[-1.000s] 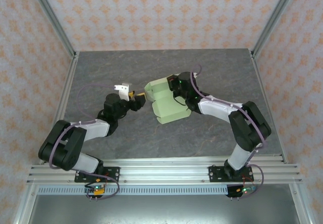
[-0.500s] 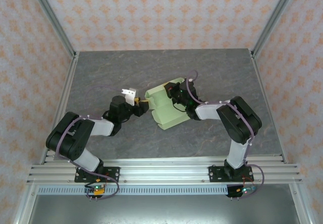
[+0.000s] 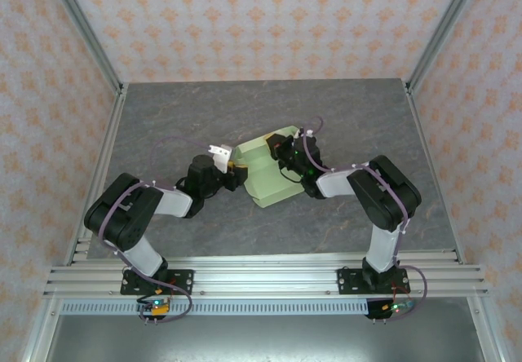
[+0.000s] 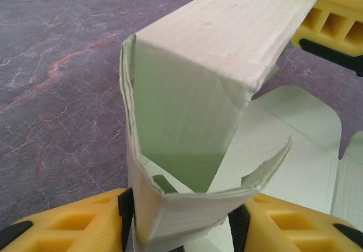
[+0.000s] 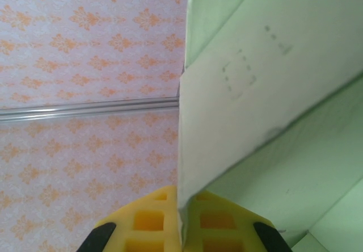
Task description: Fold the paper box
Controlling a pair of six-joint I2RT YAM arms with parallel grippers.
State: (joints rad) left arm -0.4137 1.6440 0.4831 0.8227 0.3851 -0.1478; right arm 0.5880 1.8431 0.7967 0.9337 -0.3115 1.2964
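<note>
The paper box (image 3: 265, 174) is a pale green card sheet, partly folded, lying mid-table between both arms. My left gripper (image 3: 237, 175) is at its left end. In the left wrist view its two yellow fingers (image 4: 62, 226) are on both sides of a folded, open-topped wall of the paper box (image 4: 187, 121), so my left gripper (image 4: 181, 232) is part open around it. My right gripper (image 3: 277, 147) holds the far right part. In the right wrist view my right gripper (image 5: 181, 229) is shut on a thin panel edge of the paper box (image 5: 255, 93).
The grey stone-patterned table (image 3: 163, 125) is bordered by aluminium rails (image 3: 98, 174) and patterned walls. Unfolded flaps (image 4: 306, 150) lie flat on the table behind the raised wall. The right gripper's yellow fingers (image 4: 334, 19) show at the upper right of the left wrist view.
My left gripper has moved right from beside the box onto its left end. The right arm has folded in and the box has shifted slightly.
</note>
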